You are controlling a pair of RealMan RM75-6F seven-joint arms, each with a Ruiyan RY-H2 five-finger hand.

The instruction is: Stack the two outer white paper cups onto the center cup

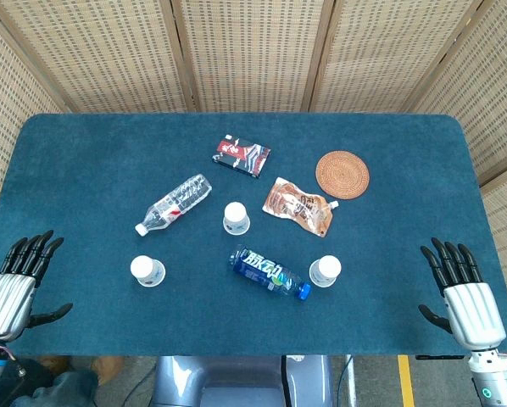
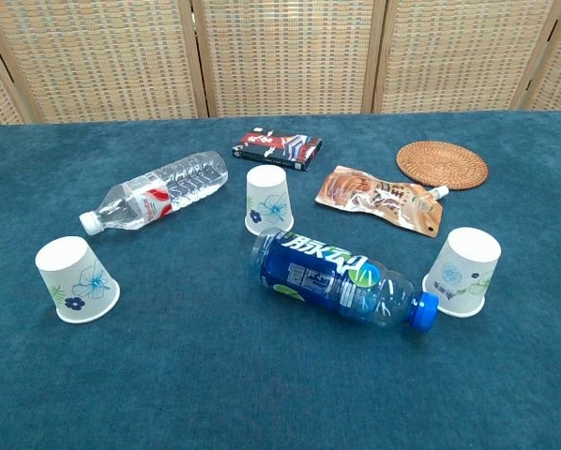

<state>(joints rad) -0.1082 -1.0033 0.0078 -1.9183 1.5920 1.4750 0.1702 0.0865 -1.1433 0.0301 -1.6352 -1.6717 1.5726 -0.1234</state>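
On table [image 1: 84, 170]: three cups [image 1: 236, 218] inverted | left hand [image 1: 12, 284] released | right hand [image 1: 465, 297] released

White cups [image 2: 266, 199] bear blue flowers; the table [image 2: 168, 394] cloth is teal, the bottle [image 2: 341, 278] blue.

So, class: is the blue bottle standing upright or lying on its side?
Lying on its side. The blue bottle rests lengthwise on the table, its cap pointing toward the right cup.
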